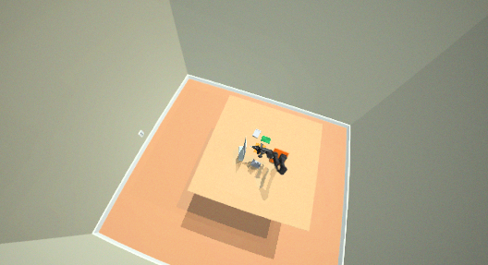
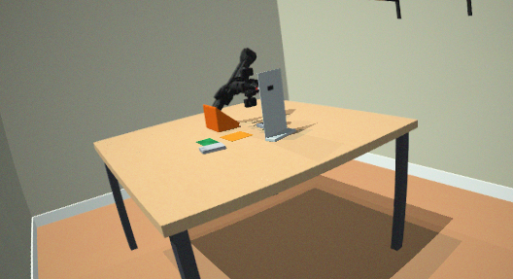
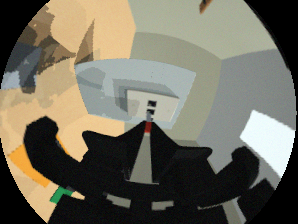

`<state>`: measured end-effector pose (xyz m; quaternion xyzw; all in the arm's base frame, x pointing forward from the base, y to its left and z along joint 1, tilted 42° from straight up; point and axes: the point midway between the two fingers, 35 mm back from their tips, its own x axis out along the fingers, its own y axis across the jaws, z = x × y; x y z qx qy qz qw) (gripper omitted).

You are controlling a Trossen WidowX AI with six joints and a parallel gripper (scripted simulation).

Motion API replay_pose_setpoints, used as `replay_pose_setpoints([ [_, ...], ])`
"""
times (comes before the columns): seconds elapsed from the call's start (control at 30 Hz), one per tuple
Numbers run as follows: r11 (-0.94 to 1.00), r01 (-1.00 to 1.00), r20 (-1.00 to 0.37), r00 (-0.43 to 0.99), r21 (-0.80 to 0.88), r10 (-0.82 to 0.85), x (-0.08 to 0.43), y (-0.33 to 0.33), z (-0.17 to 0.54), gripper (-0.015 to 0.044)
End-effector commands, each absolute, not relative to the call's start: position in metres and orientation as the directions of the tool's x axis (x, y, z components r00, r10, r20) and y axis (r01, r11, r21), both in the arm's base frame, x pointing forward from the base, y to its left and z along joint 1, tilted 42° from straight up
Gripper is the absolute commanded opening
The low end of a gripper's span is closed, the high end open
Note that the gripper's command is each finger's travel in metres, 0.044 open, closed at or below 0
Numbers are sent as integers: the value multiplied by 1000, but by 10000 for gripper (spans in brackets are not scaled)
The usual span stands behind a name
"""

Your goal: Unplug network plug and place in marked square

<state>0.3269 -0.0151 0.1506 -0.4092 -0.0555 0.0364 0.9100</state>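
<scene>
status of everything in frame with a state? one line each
Black parallel-jaw gripper: shut on the plug, raised off the table beside the panel.
Grey network plug with red tip: held, out of the socket.
Grey upright panel: standing, its dark socket vacant.
Flat orange marked square: nothing on it.
</scene>
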Motion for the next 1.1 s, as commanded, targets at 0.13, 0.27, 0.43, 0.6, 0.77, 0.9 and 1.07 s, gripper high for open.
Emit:
replay_pose_setpoints([
  [0.13,665,-24,70,991,-746,114,320,-17,148,0],
  [0.27,665,-24,70,991,-747,114,318,-18,148,0],
  [0.43,665,-24,70,991,-747,114,315,-19,147,0],
  [0.6,662,-21,71,991,-749,112,316,-20,147,0],
  [0.77,662,-21,71,991,-749,112,315,-27,153,0],
  [0.9,662,-22,71,991,-749,113,313,-33,158,0],
  [1.07,669,-21,73,991,-743,112,311,-40,165,0],
])
